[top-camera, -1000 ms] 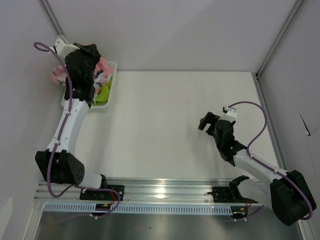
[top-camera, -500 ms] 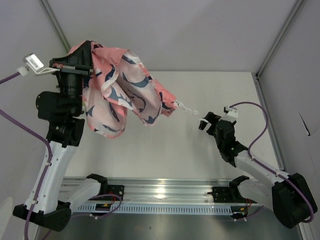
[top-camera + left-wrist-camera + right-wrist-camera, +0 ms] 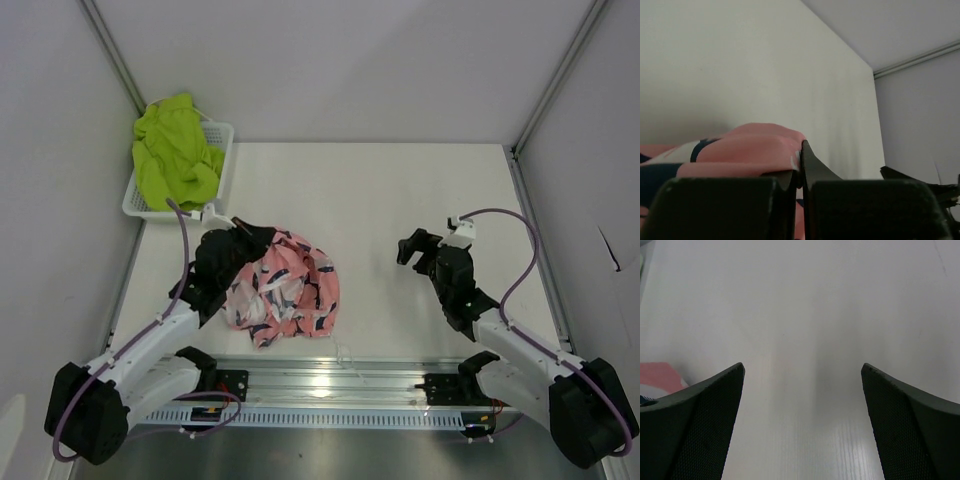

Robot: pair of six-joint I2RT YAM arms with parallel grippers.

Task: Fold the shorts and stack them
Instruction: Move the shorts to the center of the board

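Crumpled pink shark-print fabric shorts (image 3: 290,290) lie on the white table (image 3: 400,190), front-left. The left gripper (image 3: 243,240) pinches their edge and the right gripper (image 3: 412,246) gapes empty. They look light and floppy, so I'd grab the corners.

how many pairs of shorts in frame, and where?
2. Pink shorts crumpled on the table, near-left, at the left gripper. Green shorts heaped over the basket in the far-left corner. More could be hidden under them in the basket.
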